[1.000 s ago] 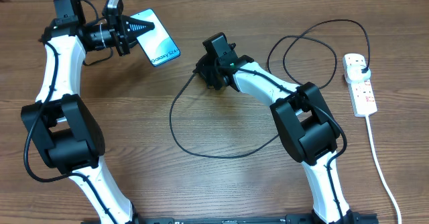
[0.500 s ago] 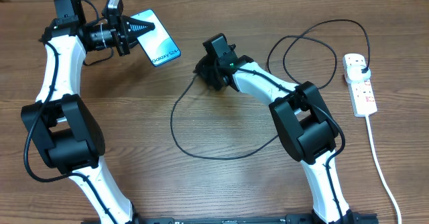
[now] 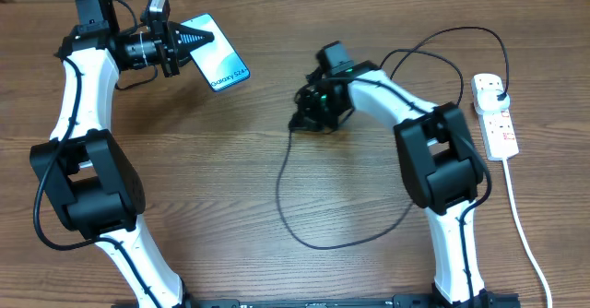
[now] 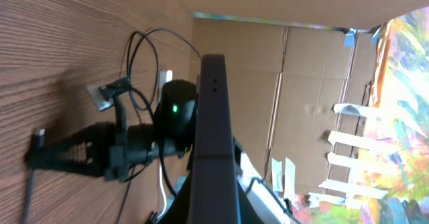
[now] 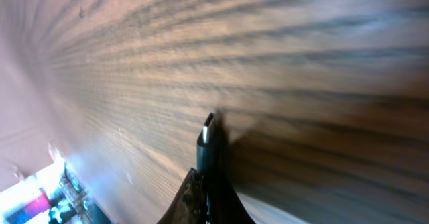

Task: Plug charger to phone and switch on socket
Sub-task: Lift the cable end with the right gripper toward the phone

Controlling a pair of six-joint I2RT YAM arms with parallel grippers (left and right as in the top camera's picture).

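The phone (image 3: 221, 65), blue-teal screen up with "Galaxy" lettering, is held off the table at the back left, and my left gripper (image 3: 192, 41) is shut on its long side. In the left wrist view the phone (image 4: 213, 130) shows edge-on as a dark bar. My right gripper (image 3: 302, 120) is mid-table, shut on the charger's connector tip (image 5: 209, 138), which sticks out just above the wood. The charger's black cable (image 3: 318, 243) loops toward the front, then back up to its plug (image 3: 499, 90) in the white socket (image 3: 498, 128) at the right edge.
The socket's thick white cord (image 3: 525, 234) runs down the right side toward the front edge. Cardboard boxes (image 4: 301, 96) stand beyond the table. The charger's cable also makes a second loop (image 3: 433, 64) at the back right.
My right gripper has shut on the charger tip and moved right, dragging the cable loop with it. The left arm and the phone have stayed put.
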